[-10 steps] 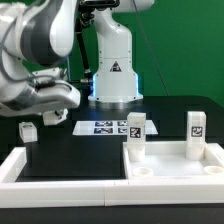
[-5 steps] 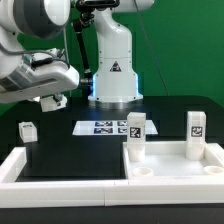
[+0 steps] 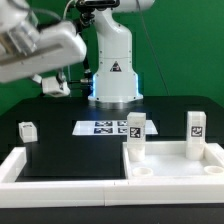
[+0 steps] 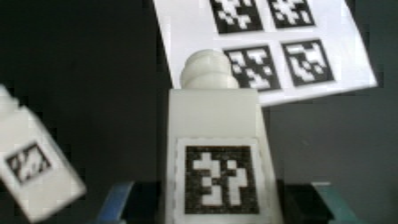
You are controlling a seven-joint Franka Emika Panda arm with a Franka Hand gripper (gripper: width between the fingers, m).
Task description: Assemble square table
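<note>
In the wrist view my gripper (image 4: 219, 206) is shut on a white table leg (image 4: 217, 130). The leg's tag faces the camera and its rounded tip points away from the jaws. In the exterior view the gripper (image 3: 55, 87) hangs high at the exterior view's left, and the held leg is hard to make out there. A second leg (image 3: 27, 131) lies loose on the black surface below; it also shows in the wrist view (image 4: 36, 165). The square table top (image 3: 172, 170) lies at the front right with two legs (image 3: 135, 135) (image 3: 195, 133) standing upright in its far corners.
The marker board (image 3: 104, 127) (image 4: 267, 45) lies flat on the black surface in front of the robot base (image 3: 112, 75). Long white bars (image 3: 60, 172) edge the black surface at the front and the exterior view's left.
The arm has lifted upward over the last second, carrying the held leg higher above the black surface. The other legs and the table top have not moved.
</note>
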